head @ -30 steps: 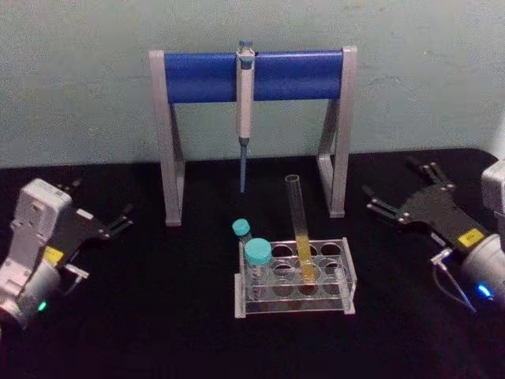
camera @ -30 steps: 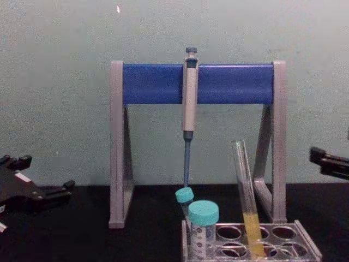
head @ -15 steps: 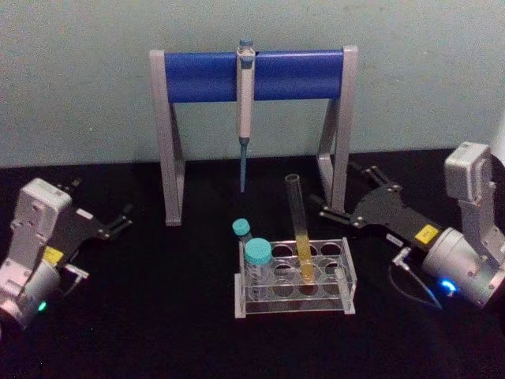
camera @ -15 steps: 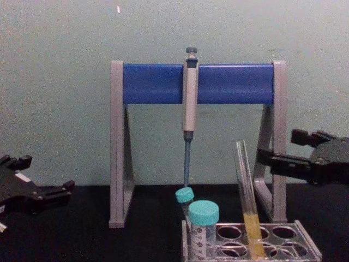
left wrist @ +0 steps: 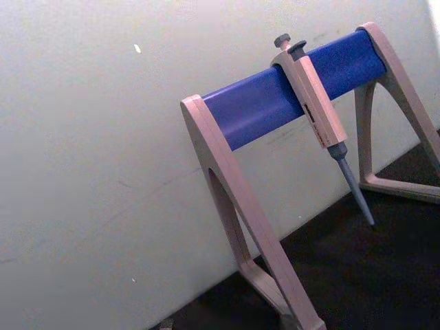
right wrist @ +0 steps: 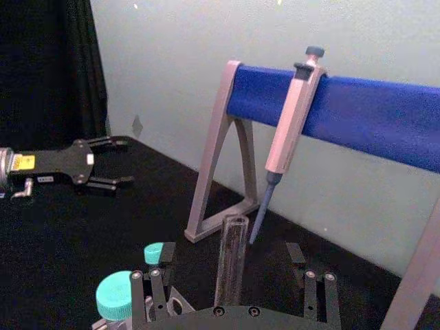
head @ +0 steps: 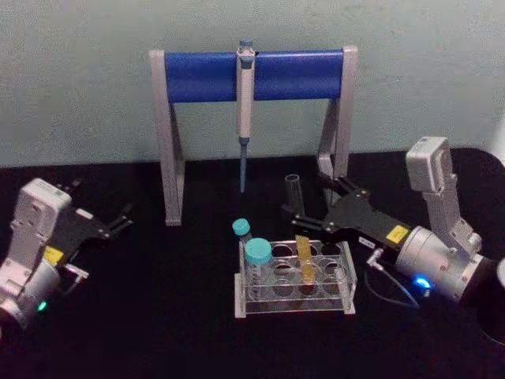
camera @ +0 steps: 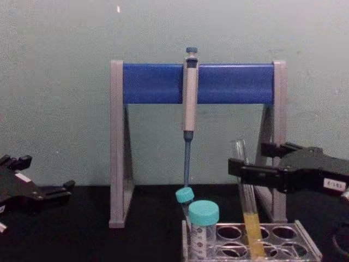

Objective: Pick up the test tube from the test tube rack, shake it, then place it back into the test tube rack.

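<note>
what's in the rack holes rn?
The rack holds the test tube, yellow liquid in its lower part, and two teal-capped tubes at its left end. The open right gripper straddles the tube and covers its middle in the head view. The left gripper rests at far left.

Pipette stand (head: pixel 167 150), pipette (head: pixel 245 103), two teal-capped tubes (head: pixel 257 254) on my black worktop (head: pixel 142 316).
Stand faces me at the back, by the pale green wall (head: pixel 79 95): grey legs, blue crossbar (head: pixel 201 76). Grey pipette hangs upright from the bar's middle, blue tip down, clear of the worktop. Capped tubes sit nearer me than the stand, just beside each other; wide-capped tube in front, small-capped tube (head: pixel 241 229) behind it, slightly tilted.
</note>
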You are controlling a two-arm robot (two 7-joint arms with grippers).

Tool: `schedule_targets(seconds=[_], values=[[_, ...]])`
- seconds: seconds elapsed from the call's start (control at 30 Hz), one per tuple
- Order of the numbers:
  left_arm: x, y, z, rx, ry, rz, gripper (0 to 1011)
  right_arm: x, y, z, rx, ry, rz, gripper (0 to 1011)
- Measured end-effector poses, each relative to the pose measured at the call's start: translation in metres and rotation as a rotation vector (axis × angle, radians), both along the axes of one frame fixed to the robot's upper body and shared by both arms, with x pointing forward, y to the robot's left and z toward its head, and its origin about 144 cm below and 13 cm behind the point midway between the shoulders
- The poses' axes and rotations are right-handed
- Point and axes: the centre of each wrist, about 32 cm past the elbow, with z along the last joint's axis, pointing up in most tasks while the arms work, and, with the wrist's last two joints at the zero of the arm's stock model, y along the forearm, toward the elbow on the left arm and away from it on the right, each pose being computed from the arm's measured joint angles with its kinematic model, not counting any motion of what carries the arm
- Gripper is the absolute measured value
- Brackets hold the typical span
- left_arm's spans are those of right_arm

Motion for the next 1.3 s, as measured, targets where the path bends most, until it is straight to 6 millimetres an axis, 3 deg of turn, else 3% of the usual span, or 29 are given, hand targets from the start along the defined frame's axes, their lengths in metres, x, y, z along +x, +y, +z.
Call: schedule_targets(seconds=[1.3], values=[[0.0,0.0,0.0,0.0,0.0,0.0,1001,0.0082,0.0058,-0.0064,-0.039,0.091,-0.02,1000]])
